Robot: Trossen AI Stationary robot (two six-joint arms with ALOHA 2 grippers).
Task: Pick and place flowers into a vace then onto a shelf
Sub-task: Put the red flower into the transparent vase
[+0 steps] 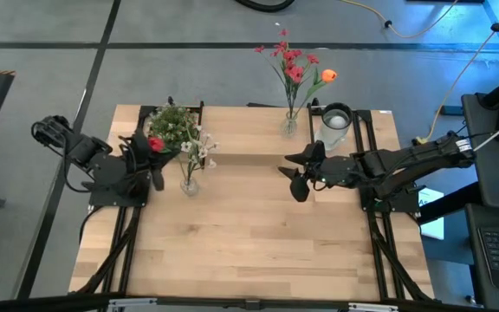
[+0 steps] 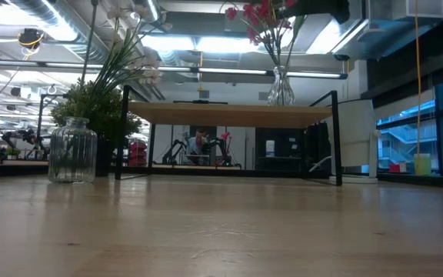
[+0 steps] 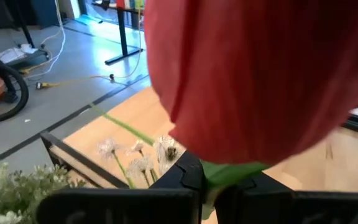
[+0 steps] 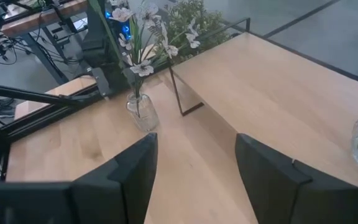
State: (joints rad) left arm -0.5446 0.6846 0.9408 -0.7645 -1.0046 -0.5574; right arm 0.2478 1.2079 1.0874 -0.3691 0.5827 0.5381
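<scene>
My left gripper is at the table's left, beside the bushy green plant, and is shut on a red tulip. In the left wrist view the tulip's bloom fills the upper right of the picture. Near it a small glass vase with the white-blossom sprig stands on the table. On the low wooden shelf a vase holds the red spray and the orange tulip. My right gripper is open, over the table just in front of the shelf's right half. My left gripper pinches the red tulip's green stem between its two fingers, just below the bloom. The bloom sticks out past the fingertips and is lifted clear of the table. The gripper hides the lower stem.
An empty glass jar stands on the table just right of the shelf, close to my right arm. The shelf's thin black legs rise from the tabletop. The near half of the wooden table is bare.
</scene>
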